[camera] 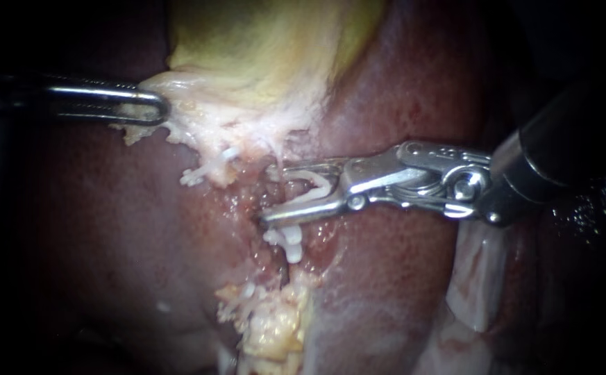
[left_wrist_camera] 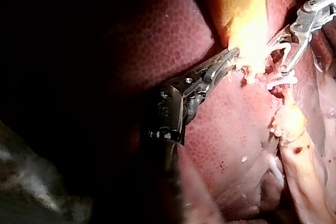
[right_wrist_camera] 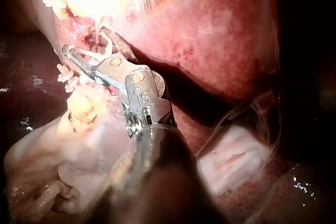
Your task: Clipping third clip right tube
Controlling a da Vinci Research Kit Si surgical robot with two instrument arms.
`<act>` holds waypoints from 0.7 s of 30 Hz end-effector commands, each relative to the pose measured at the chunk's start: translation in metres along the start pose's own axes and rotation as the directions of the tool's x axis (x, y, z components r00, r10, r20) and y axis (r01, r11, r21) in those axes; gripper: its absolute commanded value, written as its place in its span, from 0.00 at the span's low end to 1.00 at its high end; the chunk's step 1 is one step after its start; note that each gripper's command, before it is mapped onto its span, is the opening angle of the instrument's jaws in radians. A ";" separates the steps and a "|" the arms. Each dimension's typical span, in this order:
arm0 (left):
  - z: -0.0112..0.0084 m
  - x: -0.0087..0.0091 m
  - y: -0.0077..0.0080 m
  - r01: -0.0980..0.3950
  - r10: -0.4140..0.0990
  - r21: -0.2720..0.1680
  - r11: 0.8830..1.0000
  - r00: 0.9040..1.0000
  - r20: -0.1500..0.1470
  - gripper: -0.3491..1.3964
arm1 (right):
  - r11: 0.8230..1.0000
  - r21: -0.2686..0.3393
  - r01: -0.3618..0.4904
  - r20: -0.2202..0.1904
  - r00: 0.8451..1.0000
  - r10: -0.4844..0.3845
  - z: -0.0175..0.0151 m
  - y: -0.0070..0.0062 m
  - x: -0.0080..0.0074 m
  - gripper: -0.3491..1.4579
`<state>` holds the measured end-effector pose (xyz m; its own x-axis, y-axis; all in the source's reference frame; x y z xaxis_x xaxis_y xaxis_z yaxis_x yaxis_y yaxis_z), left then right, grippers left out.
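Two white clips (camera: 287, 243) are already seated on the right tube (camera: 280, 182), stacked right under the spot where the right instrument's end effector (camera: 273, 192) is parked. So the step in hand looks like placing number three, lined up but not yet fired.

That end effector is spread wide. A loaded clip (camera: 316, 186) is carried open inside it, touched by both halves. The tube is straddled by it, or at least seems to be. Tbh the spot is washed out in both wrist views, so how deep the tube sits inside the clip can't really be called.

On the other side, the gallbladder fringe (camera: 178, 128) is pinched by the left instrument's end effector (camera: 151, 110). The gallbladder (camera: 261, 48) is pulled off to the side, so the tube is stretched out over the liver (camera: 400, 278). One more clip (camera: 202, 173) can be seen further left, well apart from the pair.

What's probably needed next:
- The tube should be checked to be fully between the clip's legs, with a small gap left above the existing pair.
- Tension on the fringe should be held steady.
- Then the end effector can be squeezed shut until the clip is locked, and only opened and backed off after that.
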<state>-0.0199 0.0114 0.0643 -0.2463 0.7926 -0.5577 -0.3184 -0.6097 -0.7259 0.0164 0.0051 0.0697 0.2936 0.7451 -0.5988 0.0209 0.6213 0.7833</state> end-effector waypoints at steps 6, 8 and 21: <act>0.0000 0.0000 0.0000 0.000 0.000 0.000 1.000 1.000 0.000 0.00 | 0.997 0.070 -0.037 -0.013 0.999 0.038 0.0002 -0.0003 -0.0002 0.44; 0.0000 0.0000 0.0000 0.000 0.000 0.000 1.000 1.000 0.000 0.00 | 0.994 0.093 -0.049 -0.018 0.999 0.051 0.0002 -0.0004 -0.0003 0.44; 0.0000 0.0000 0.0000 0.000 0.000 0.000 1.000 1.000 0.000 0.00 | 0.987 0.152 -0.051 -0.017 0.998 0.054 0.0010 -0.0011 -0.0003 0.44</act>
<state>-0.0200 0.0114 0.0643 -0.2463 0.7927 -0.5576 -0.3186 -0.6096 -0.7258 0.0173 0.0039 0.0693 0.2758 0.7826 -0.5581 0.1520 0.5378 0.8292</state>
